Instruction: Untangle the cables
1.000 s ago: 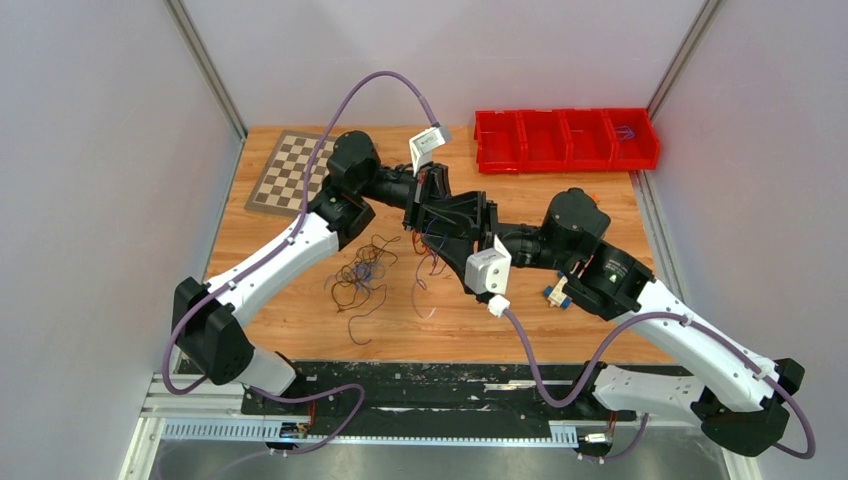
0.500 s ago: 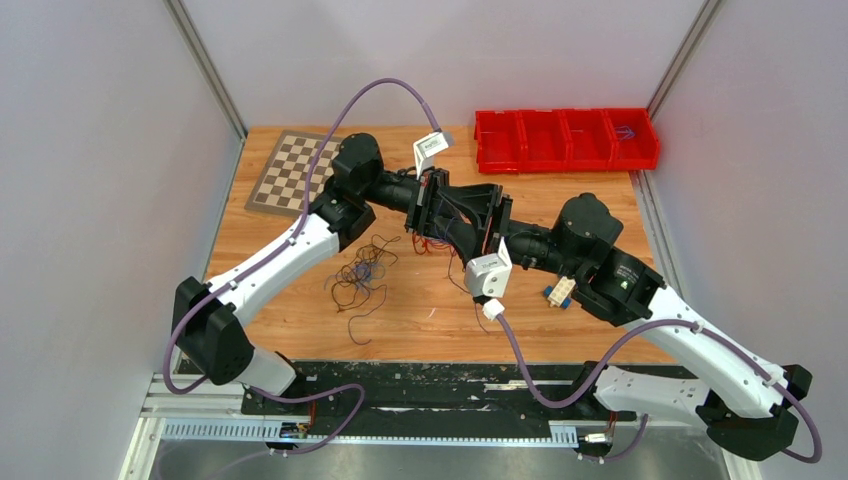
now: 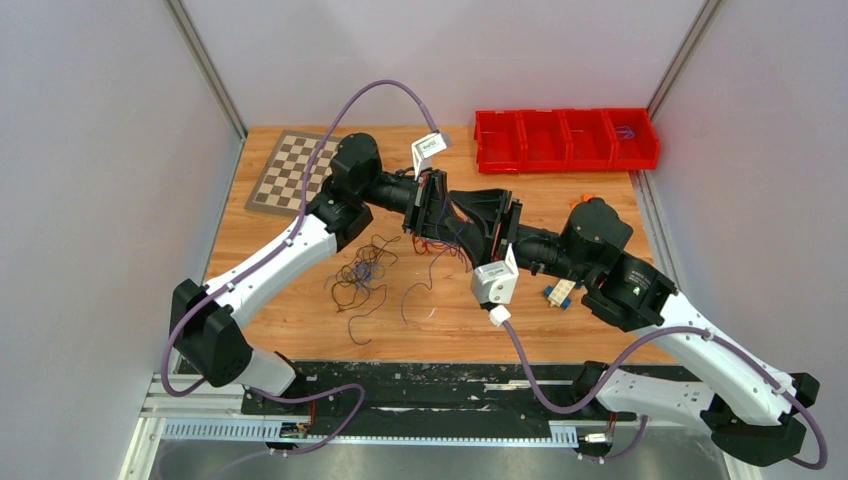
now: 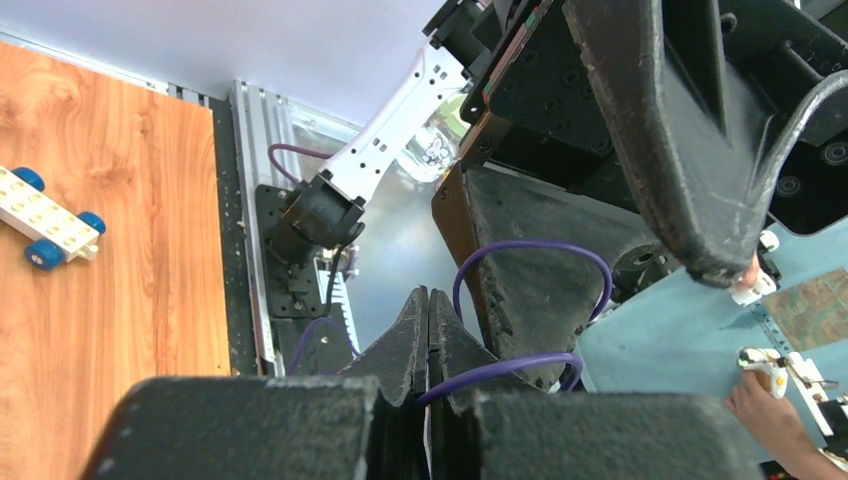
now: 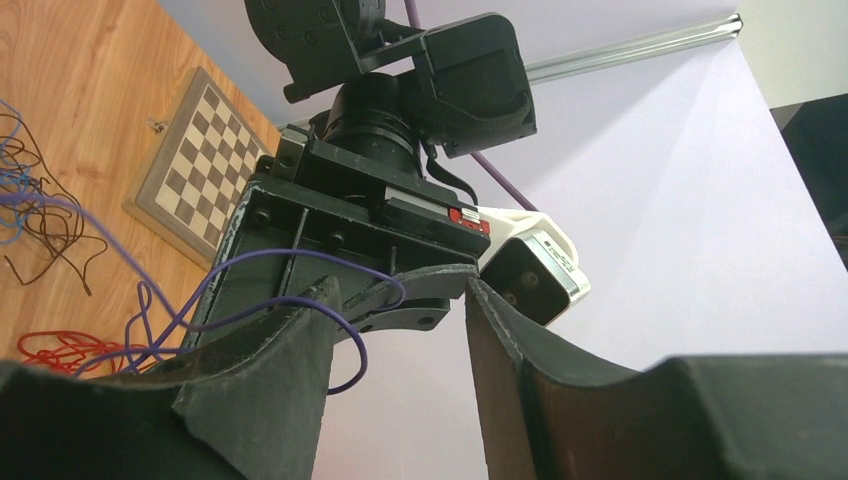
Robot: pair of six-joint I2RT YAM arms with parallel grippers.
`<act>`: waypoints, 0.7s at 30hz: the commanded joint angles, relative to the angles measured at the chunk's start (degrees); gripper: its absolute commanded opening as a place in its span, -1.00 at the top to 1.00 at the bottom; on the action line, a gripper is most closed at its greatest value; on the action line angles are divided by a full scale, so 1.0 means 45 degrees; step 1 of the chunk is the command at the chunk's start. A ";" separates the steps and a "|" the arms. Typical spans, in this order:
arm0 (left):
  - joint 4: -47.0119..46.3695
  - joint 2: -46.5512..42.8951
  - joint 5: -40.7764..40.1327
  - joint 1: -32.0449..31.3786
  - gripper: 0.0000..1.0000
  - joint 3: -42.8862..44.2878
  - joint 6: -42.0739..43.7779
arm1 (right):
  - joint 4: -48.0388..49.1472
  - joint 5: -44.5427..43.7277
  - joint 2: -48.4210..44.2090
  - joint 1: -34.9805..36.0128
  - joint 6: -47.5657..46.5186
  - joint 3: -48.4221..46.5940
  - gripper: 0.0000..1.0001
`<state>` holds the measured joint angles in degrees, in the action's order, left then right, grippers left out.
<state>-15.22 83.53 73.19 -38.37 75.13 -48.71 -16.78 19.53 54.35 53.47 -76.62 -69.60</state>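
The cables lie as a dark brown and blue tangle [image 3: 360, 272] on the wooden table [image 3: 300, 320], with a red wire [image 3: 428, 244] under the grippers. A purple cable [image 4: 520, 368] is pinched in my left gripper [image 4: 428, 298], which is shut on it above the table centre [image 3: 447, 210]. That cable loops over one finger [image 5: 290, 350] of my right gripper [image 5: 400, 290] and hangs toward the table [image 3: 412, 295]. The right gripper [image 3: 463, 222] faces the left one with jaws open around the left fingertips, gripping nothing. The right wrist view also shows the tangle [image 5: 40, 215].
A red divided bin [image 3: 565, 160] stands at the back right, with a small purple bundle in its last compartment [image 3: 625, 131]. A chessboard [image 3: 290, 172] lies at the back left. A toy block with blue wheels [image 3: 560, 295] sits beside the right arm.
My right arm has drawn back to the right, its gripper a little higher than the left one. A purple strand now hangs down onto the table. The left gripper has stayed shut.
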 commanded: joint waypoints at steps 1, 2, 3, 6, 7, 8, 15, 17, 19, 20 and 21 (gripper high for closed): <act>0.0170 -0.0288 -0.0394 0.0009 1.00 0.0264 0.0099 | -0.0096 -0.0268 0.0262 -0.0046 -0.0419 -0.0028 -0.02; 0.0719 -0.0228 -0.0516 -0.0029 1.00 0.0449 0.0198 | -0.0083 -0.0384 0.0388 -0.0035 -0.0560 -0.0039 -0.02; 0.1026 -0.0215 -0.0789 -0.0048 1.00 0.0539 0.0501 | -0.0093 -0.0576 0.0555 -0.0016 -0.0782 -0.0016 -0.01; 0.2114 -0.0198 -0.1237 -0.0087 0.97 0.0752 0.0973 | -0.0029 -0.1328 0.0846 0.0026 -0.1461 0.0131 0.01; 0.2162 -0.0211 -0.1270 -0.0087 0.97 0.0749 0.0996 | 0.0020 -0.1471 0.0893 0.0028 -0.1561 0.0150 0.02; 0.2204 -0.0226 -0.1295 -0.0096 0.97 0.0731 0.1023 | 0.0126 -0.1552 0.0919 0.0021 -0.1610 0.0169 0.02; 0.2136 -0.0185 -0.1225 -0.0245 0.98 0.0795 0.1046 | 0.0535 -0.1423 0.1051 0.0021 -0.1836 0.0328 0.12; 0.2009 -0.0207 -0.1154 -0.0260 0.98 0.0786 0.1020 | 0.0580 -0.1480 0.1165 0.0012 -0.1725 0.0249 0.23; 0.1978 -0.0271 -0.1040 -0.0257 0.99 0.0775 0.1078 | 0.0614 -0.1646 0.1235 0.0022 -0.1644 0.0233 0.33; 0.1997 -0.0285 -0.0969 -0.0261 0.99 0.0767 0.1151 | 0.0619 -0.1803 0.1274 -0.0004 -0.1545 0.0218 0.41; 0.2104 -0.0321 -0.0950 -0.0262 1.00 0.0756 0.1222 | 0.0622 -0.1945 0.1303 -0.0022 -0.1455 0.0224 0.55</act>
<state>-4.89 83.64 65.65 -38.50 75.50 -44.73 -15.84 14.92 59.20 53.78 -83.09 -68.45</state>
